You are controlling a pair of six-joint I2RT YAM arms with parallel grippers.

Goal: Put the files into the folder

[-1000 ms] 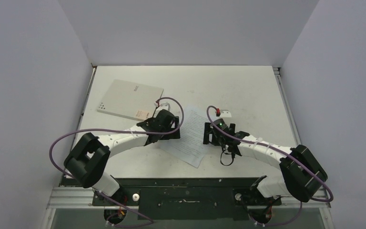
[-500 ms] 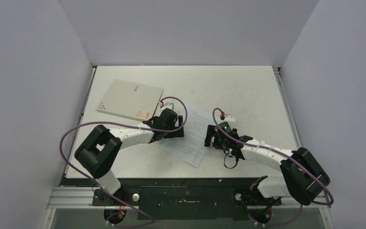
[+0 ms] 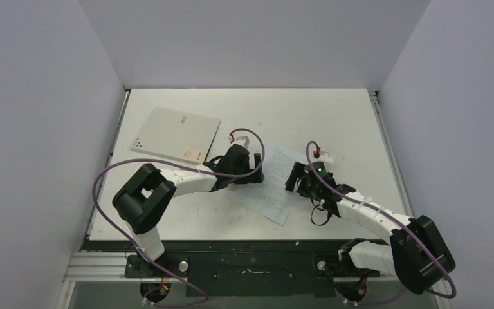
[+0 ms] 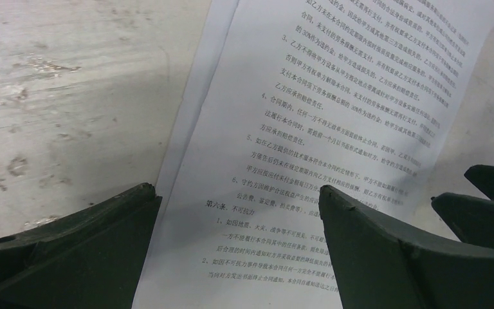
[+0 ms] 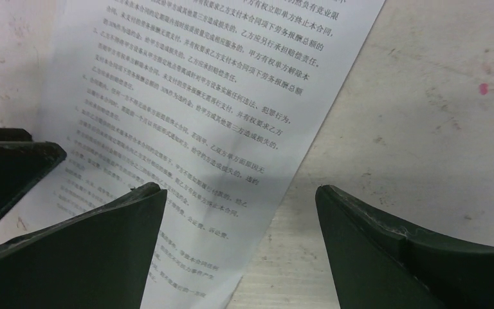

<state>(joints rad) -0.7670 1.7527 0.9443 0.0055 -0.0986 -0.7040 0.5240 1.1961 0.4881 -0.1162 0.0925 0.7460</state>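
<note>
The files (image 3: 271, 185) are white printed sheets lying flat and skewed on the table between my two grippers. In the left wrist view the files (image 4: 334, 96) show as two slightly offset sheets. The folder (image 3: 177, 134) lies closed, grey-beige side up, at the back left, apart from the files. My left gripper (image 3: 255, 174) is open and low over the files' left edge, one finger on each side of it (image 4: 238, 193). My right gripper (image 3: 294, 180) is open over the files' right edge (image 5: 241, 190), one finger over the files (image 5: 199, 84), the other over bare table.
The white table (image 3: 334, 116) has walls at the back and both sides. Purple cables loop off both arms. The right gripper's fingers (image 4: 482, 199) show at the right edge of the left wrist view.
Both grippers have moved to the right, and the files have slid right with them. The left arm has stretched further out. The folder has not moved.
</note>
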